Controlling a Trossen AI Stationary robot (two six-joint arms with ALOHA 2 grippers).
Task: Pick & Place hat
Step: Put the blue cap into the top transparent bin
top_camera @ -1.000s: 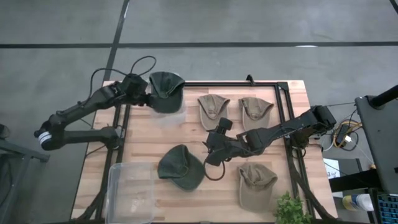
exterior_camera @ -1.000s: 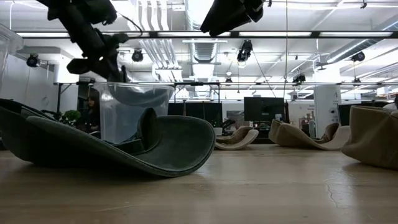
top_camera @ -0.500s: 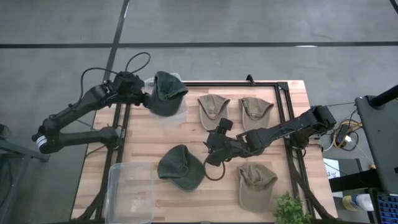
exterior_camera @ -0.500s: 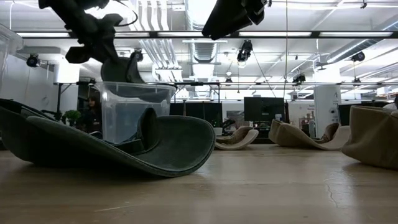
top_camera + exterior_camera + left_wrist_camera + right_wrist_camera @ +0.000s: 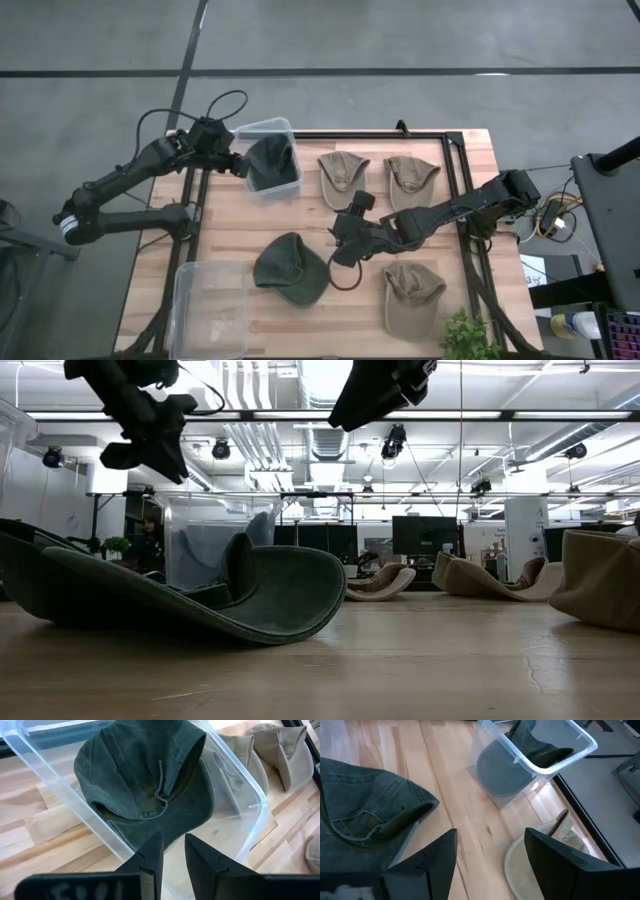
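Now a dark green hat [image 5: 270, 163] lies inside the clear bin [image 5: 262, 130].

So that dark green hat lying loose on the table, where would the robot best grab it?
Probably the upturned brim edge of the dark green hat, coming from above with the right gripper hovering open beside it. The low view shows that brim curling off the table, leaving a lip to pinch.

Hat [image 5: 271, 162] inside bin [image 5: 262, 128] at table's [image 5: 260, 215] far-left corner — second hat [image 5: 290, 268] lying nearer, on tabletop.
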